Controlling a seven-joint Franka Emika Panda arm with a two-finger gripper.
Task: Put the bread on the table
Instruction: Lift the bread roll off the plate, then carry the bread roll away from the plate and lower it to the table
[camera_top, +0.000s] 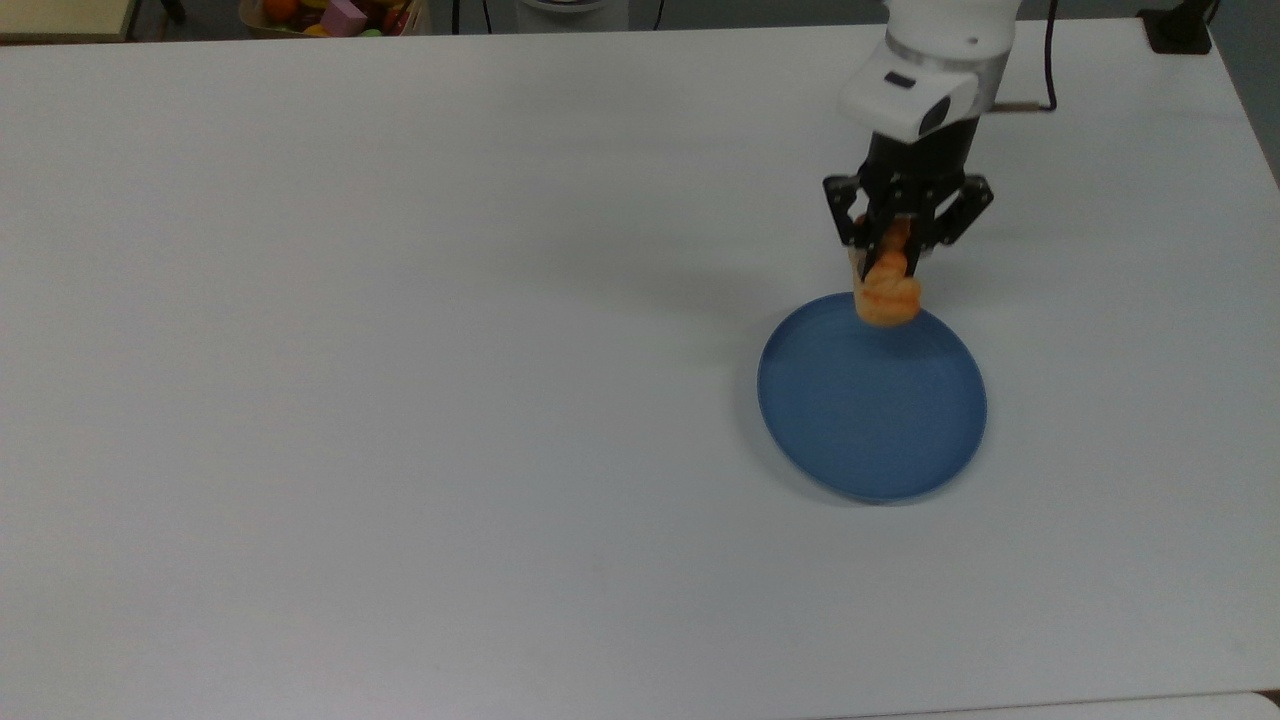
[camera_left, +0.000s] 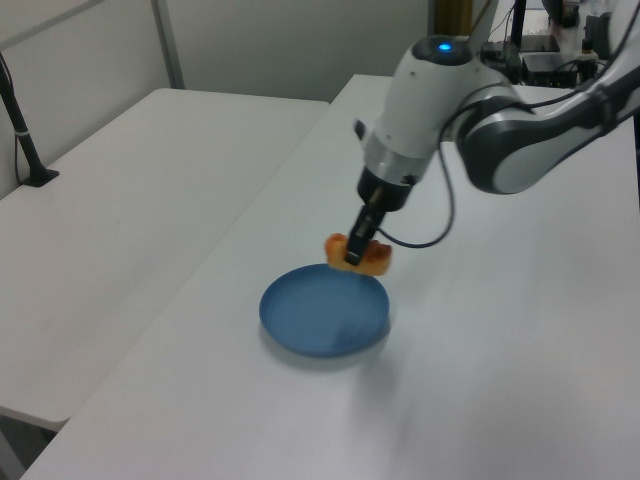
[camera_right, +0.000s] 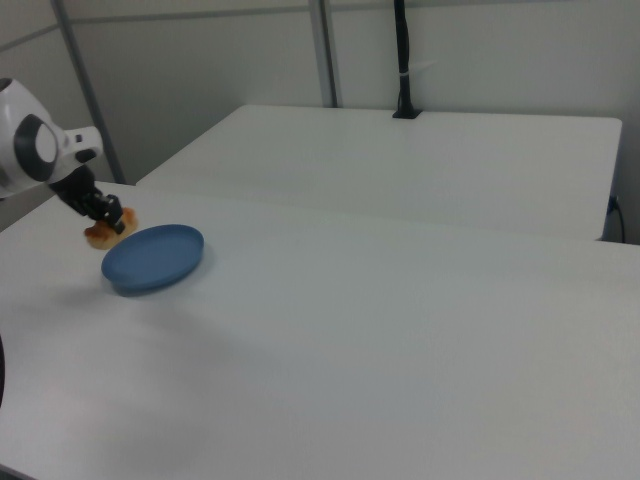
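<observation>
The golden-orange bread (camera_top: 888, 292) hangs in the air, pinched around its middle by my gripper (camera_top: 893, 248), which is shut on it. It hovers over the far rim of the blue plate (camera_top: 872, 400) in the top view. From the left view the bread (camera_left: 360, 255) and gripper (camera_left: 357, 250) are raised above the plate's (camera_left: 324, 312) far edge. In the right view the bread (camera_right: 101, 235) and gripper (camera_right: 108, 219) sit just left of the plate (camera_right: 152, 258). The white table (camera_top: 400, 350) spreads all around.
A box of coloured toys (camera_top: 335, 15) sits beyond the table's far edge at the top view's upper left. A second white table (camera_left: 120, 200) adjoins on the left view's left. A black post (camera_right: 403, 60) stands on the far table in the right view.
</observation>
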